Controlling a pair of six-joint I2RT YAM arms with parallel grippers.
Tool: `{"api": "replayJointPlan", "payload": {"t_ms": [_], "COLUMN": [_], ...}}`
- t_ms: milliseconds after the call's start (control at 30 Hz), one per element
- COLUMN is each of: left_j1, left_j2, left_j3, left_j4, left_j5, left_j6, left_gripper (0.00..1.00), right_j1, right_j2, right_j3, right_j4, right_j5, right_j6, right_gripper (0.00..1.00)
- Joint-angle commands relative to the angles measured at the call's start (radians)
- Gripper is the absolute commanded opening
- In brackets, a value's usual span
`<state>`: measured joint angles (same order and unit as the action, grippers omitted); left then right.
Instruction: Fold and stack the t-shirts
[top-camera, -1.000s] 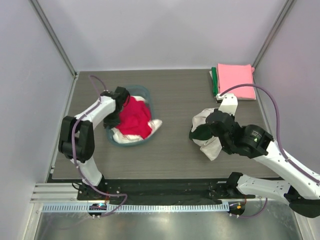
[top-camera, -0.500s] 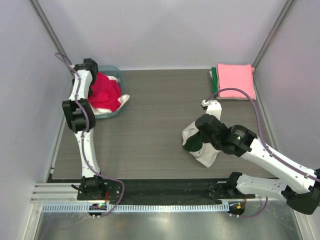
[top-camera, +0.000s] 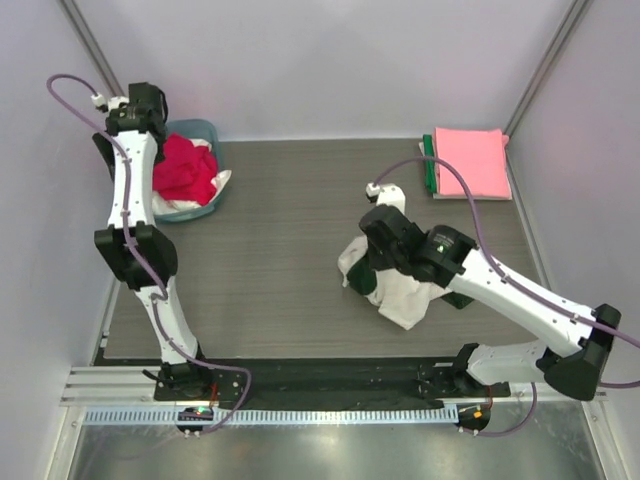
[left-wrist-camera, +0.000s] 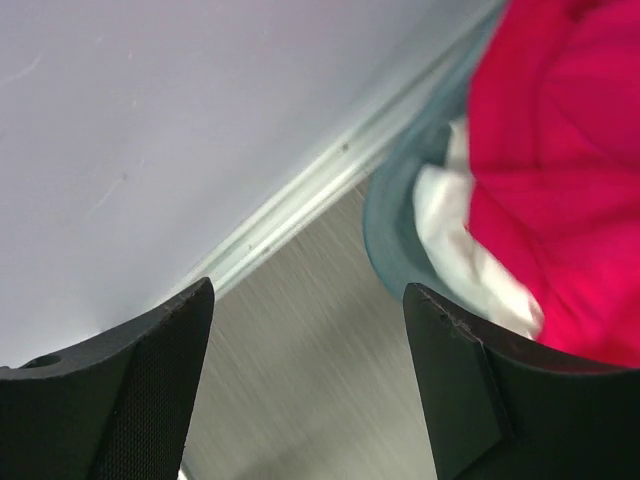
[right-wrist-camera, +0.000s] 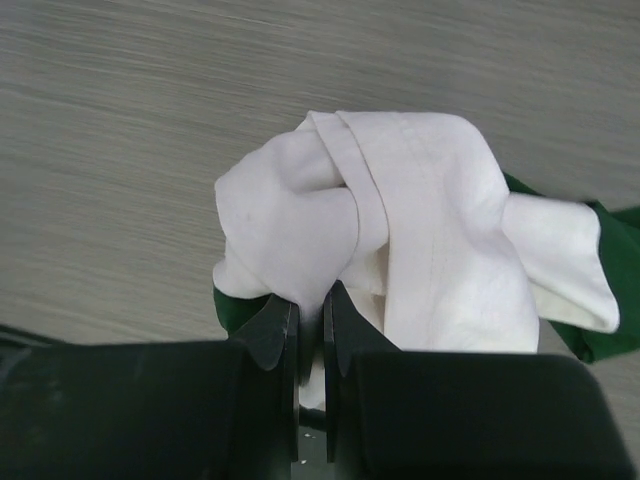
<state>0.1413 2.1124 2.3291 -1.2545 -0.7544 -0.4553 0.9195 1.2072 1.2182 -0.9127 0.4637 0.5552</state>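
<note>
My right gripper (top-camera: 372, 268) is shut on the cream t-shirt with dark green sleeves (top-camera: 400, 295), a bunched bundle hanging at mid-table; in the right wrist view the gripper (right-wrist-camera: 310, 305) pinches a fold of the cream cloth (right-wrist-camera: 420, 230). A red t-shirt (top-camera: 185, 168) and a white one (top-camera: 215, 180) lie in the teal basket (top-camera: 200, 130) at the far left corner. My left gripper (top-camera: 140, 100) is open and empty above the basket's far left rim; the left wrist view shows the red shirt (left-wrist-camera: 570, 170) and white cloth (left-wrist-camera: 470, 250). Folded pink (top-camera: 472, 160) and green (top-camera: 429, 162) shirts are stacked at the far right.
Grey walls and metal frame posts close in the table on the left, back and right. The wood-grain tabletop (top-camera: 280, 240) lies between the basket and the held shirt. The arm bases stand on the rail at the near edge.
My left arm has pushed the basket from left-centre to the far left corner and let go of it. My right gripper has carried the cream and green shirt leftward.
</note>
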Motion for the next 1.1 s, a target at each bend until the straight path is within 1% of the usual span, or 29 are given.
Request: {"api": "replayJointPlan", "payload": {"t_ms": [0, 33, 67, 100, 133, 200, 233, 267, 300, 367, 400, 433, 467, 500, 533, 567, 600, 633, 667, 700, 733, 800, 833, 867, 967, 1000, 1067], "left_j1": [-0.089, -0.110, -0.164, -0.183, -0.212, -0.224, -0.226, -0.226, -0.226, -0.224, -0.226, -0.224, -0.224, -0.224, -0.224, -0.226, -0.224, -0.226, -0.226, -0.226, -0.224, -0.226, -0.224, -0.224, -0.226, -0.224, -0.226], "left_j2": [-0.197, -0.231, -0.265, -0.308, -0.375, -0.449, -0.522, -0.558, -0.593, -0.691, -0.724, -0.748, -0.787, -0.802, -0.818, -0.848, -0.864, -0.880, -0.894, -0.925, -0.939, -0.977, -0.989, -1.003, -1.052, -1.062, -1.088], "left_j3": [-0.104, -0.147, -0.202, -0.294, -0.350, -0.462, -0.491, -0.517, -0.569, -0.612, -0.631, -0.664, -0.683, -0.701, -0.747, -0.772, -0.802, -0.829, -0.887, -0.914, -0.939, -1.019, -1.051, -1.103, -1.180, -1.223, -1.257], "left_j4": [-0.030, -0.022, -0.005, 0.007, 0.023, 0.044, 0.046, 0.053, 0.056, 0.064, 0.064, 0.061, 0.055, 0.050, 0.046, 0.049, 0.050, 0.052, 0.064, 0.073, 0.084, 0.107, 0.137, 0.148, 0.196, 0.207, 0.239], "left_j5": [0.058, 0.073, 0.081, 0.113, 0.140, 0.171, 0.214, 0.227, 0.234, 0.265, 0.274, 0.302, 0.317, 0.328, 0.340, 0.364, 0.378, 0.392, 0.427, 0.443, 0.458, 0.506, 0.527, 0.539, 0.592, 0.628, 0.694], "left_j6": [-0.032, -0.036, -0.042, -0.045, -0.042, -0.054, -0.069, -0.071, -0.074, -0.072, -0.071, -0.068, -0.066, -0.069, -0.072, -0.077, -0.083, -0.085, -0.088, -0.088, -0.086, -0.076, -0.069, -0.066, -0.059, -0.062, -0.069], "left_gripper": [0.77, 0.77, 0.77, 0.77, 0.76, 0.76, 0.76, 0.76, 0.76, 0.76, 0.77, 0.77, 0.77, 0.77, 0.77, 0.77, 0.77, 0.77, 0.77, 0.76, 0.76, 0.75, 0.75, 0.74, 0.73, 0.73, 0.70], "right_j1": [-0.001, -0.001, -0.001, -0.001, -0.001, -0.001, -0.001, -0.001, -0.001, -0.001, -0.007, -0.013, -0.024, -0.057, -0.079, -0.109, -0.135, -0.187, -0.203, -0.211, -0.212, -0.212, -0.212, -0.212, -0.196, -0.188, -0.170], "right_j2": [0.066, 0.096, 0.145, 0.172, 0.189, 0.215, 0.212, 0.198, 0.155, 0.086, 0.051, -0.031, -0.069, -0.110, -0.177, -0.214, -0.244, -0.273, -0.340, -0.366, -0.394, -0.423, -0.419, -0.390, -0.322, -0.267, -0.206], "right_j3": [0.202, 0.260, 0.400, 0.481, 0.629, 0.755, 0.824, 0.833, 0.822, 0.692, 0.626, 0.474, 0.387, 0.300, 0.127, 0.050, -0.018, -0.134, -0.182, -0.222, -0.276, -0.301, -0.313, -0.315, -0.310, -0.307, -0.290], "right_j4": [0.156, 0.159, 0.161, 0.156, 0.155, 0.143, 0.135, 0.133, 0.135, 0.138, 0.138, 0.140, 0.138, 0.135, 0.130, 0.123, 0.095, 0.089, 0.087, 0.093, 0.104, 0.147, 0.167, 0.188, 0.265, 0.287, 0.293], "right_j5": [-0.149, -0.196, -0.271, -0.307, -0.330, -0.315, -0.298, -0.271, -0.193, -0.094, 0.024, 0.073, 0.119, 0.200, 0.210, 0.213, 0.211, 0.179, 0.158, 0.144, 0.101, 0.046, -0.017, -0.058, -0.175, -0.183, -0.177], "right_j6": [-0.114, -0.138, -0.164, -0.196, -0.208, -0.224, -0.238, -0.239, -0.238, -0.206, -0.181, -0.155, -0.085, -0.045, 0.003, 0.091, 0.147, 0.184, 0.211, 0.265, 0.275, 0.269, 0.259, 0.247, 0.209, 0.206, 0.193], "right_gripper": [0.01, 0.01, 0.01, 0.01, 0.01, 0.01, 0.01, 0.01, 0.01, 0.01, 0.02, 0.15, 0.67, 0.83, 0.99, 1.00, 1.00, 1.00, 1.00, 1.00, 1.00, 1.00, 1.00, 1.00, 1.00, 1.00, 1.00]}}
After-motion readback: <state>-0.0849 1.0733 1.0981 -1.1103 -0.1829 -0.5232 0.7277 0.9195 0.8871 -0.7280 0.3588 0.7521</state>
